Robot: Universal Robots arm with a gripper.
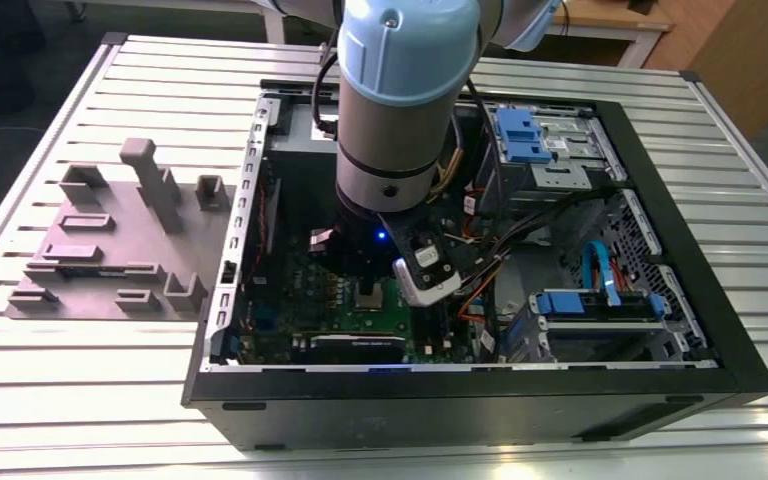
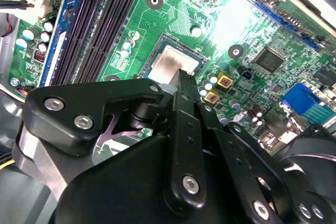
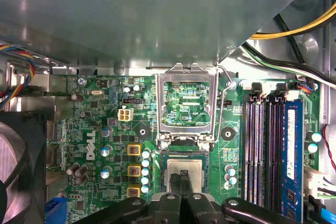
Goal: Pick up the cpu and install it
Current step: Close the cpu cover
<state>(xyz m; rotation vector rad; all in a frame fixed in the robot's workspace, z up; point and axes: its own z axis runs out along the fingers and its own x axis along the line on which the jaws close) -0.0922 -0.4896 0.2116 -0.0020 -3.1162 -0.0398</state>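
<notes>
Flat in the socket of the green motherboard [image 3: 105, 129], directly under the gripper [image 3: 183, 173]: the cpu [image 3: 198, 178], a silver-grey square lid partly covered by the fingertips. Two black fingers [image 3: 179, 182] pressed together, tips down over the middle of the chip, nothing pinched between them; actual contact with the lid not certain. In the second wrist view, cpu [image 2: 176, 61] matte and brushed inside a dark frame, gripper [image 2: 184, 77] tip over its near edge.

Just beyond the fingertips, hinged up and open: shiny metal load plate [image 3: 160, 103], a rectangular frame with board showing through its window, thin wire lever [image 3: 224, 98] alongside. To one side of the hand, long black memory slots [image 3: 262, 145] and one blue. To the other side, a row of yellow-topped square parts [image 3: 134, 149] and small round capacitors.

Farther beyond the plate, dull grey sheet-metal box [image 3: 157, 14] overhanging the board, yellow and black cables [image 3: 294, 27] beside it. In the exterior view, pale blue arm [image 1: 404, 90] reaching down into the open black computer case [image 1: 464, 400] on a ribbed metal table [image 1: 91, 400].
</notes>
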